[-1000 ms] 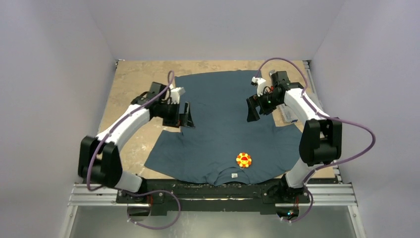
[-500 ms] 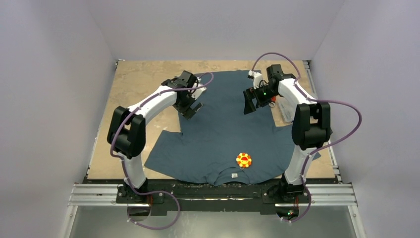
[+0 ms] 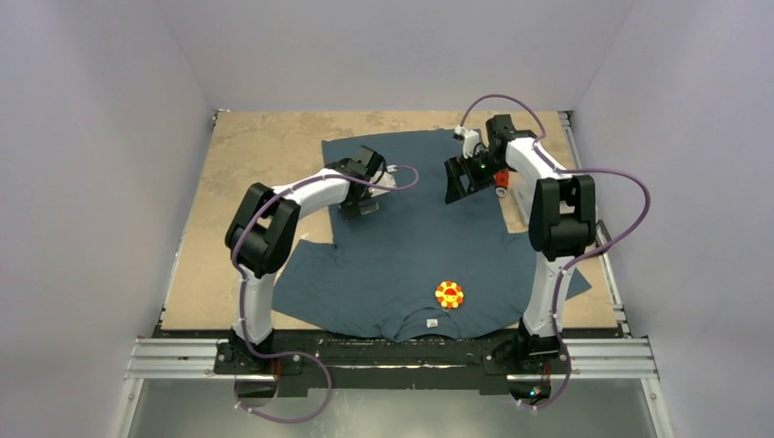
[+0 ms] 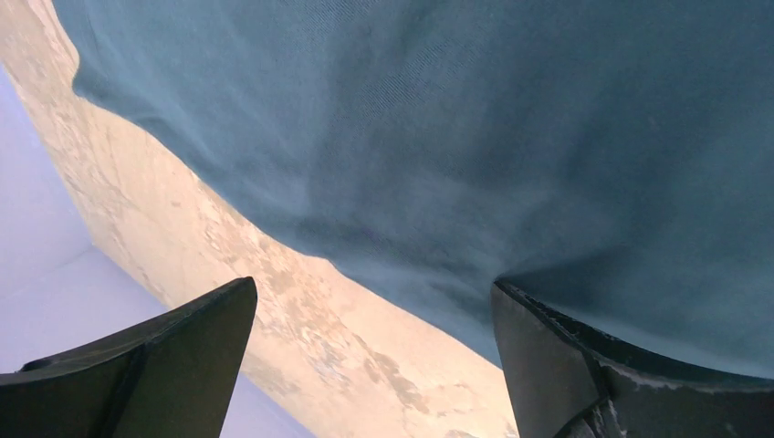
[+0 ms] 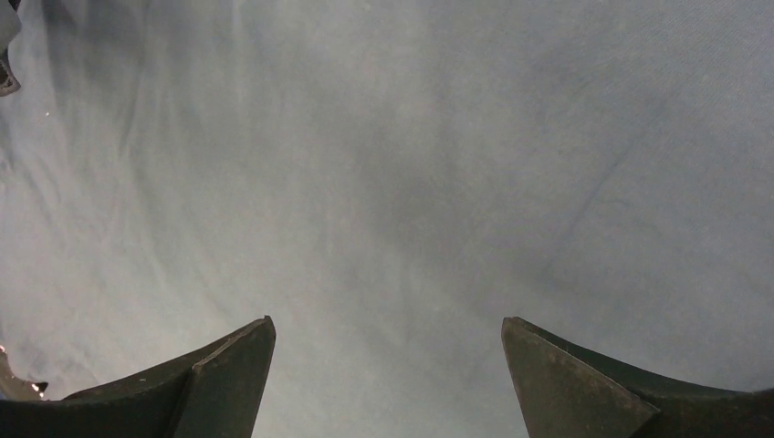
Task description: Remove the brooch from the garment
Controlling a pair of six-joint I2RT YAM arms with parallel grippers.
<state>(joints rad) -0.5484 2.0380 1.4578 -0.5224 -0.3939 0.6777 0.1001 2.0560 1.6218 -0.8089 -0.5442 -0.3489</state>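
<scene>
The dark slate-blue T-shirt (image 3: 411,237) lies flat on the table, collar toward the arm bases. The brooch (image 3: 448,294), a small yellow-orange flower badge with red marks, sits on the shirt near the collar, right of the white neck tag (image 3: 434,321). My left gripper (image 3: 359,208) is open and empty over the shirt's far left edge; its view shows shirt cloth (image 4: 511,137) and bare table. My right gripper (image 3: 456,190) is open and empty over the shirt's far right part; its view shows only cloth (image 5: 383,182). Both are far from the brooch.
The tan mottled tabletop (image 3: 256,155) surrounds the shirt, with white walls on three sides. A metal rail (image 3: 392,358) runs along the near edge by the arm bases. A pale flat object (image 3: 529,205) lies beside the shirt at the right.
Both arms have swung toward the far end of the shirt. The left gripper moved farther back over the shirt's far left edge; the right gripper moved slightly farther back. The brooch has not moved.
</scene>
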